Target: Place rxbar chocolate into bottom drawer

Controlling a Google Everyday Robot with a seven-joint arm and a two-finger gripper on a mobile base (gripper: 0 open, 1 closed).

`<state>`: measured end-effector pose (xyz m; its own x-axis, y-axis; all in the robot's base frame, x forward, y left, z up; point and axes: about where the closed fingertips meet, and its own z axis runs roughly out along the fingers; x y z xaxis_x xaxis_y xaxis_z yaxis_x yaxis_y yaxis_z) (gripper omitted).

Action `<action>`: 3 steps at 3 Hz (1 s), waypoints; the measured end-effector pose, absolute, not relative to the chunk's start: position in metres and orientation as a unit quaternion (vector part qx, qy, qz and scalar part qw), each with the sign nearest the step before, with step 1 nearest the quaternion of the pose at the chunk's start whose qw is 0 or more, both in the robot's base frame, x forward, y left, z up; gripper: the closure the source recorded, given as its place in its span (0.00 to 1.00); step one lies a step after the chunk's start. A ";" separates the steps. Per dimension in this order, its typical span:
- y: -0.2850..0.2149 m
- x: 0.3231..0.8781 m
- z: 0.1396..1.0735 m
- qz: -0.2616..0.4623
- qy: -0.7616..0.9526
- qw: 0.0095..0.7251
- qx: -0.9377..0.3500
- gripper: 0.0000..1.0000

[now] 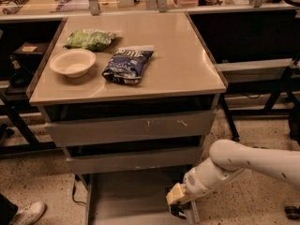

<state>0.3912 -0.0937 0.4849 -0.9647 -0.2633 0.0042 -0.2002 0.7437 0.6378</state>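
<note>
Grey bottom drawer (131, 196) stands open, tool (177, 211) low over its right edge, grip state indiscernible.

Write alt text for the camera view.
A white robot arm reaches low from the picture's right, its gripper over the near right corner of the open bottom drawer. Above, two grey drawers are shut, and the tan tabletop holds a green snack bag, a white bowl and a blue chip bag.

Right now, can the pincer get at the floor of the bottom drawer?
Probably yes. The bottom drawer stands open and the pincer hangs low over its front right corner, with nothing visible between it and the grey floor. The upper drawers are shut, clear of the arm.
</note>
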 end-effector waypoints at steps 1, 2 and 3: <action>-0.074 0.417 0.421 -0.355 -0.930 0.040 0.083 1.00; -0.074 0.417 0.421 -0.355 -0.930 0.040 0.083 1.00; -0.055 0.412 0.400 -0.373 -0.922 0.051 0.087 1.00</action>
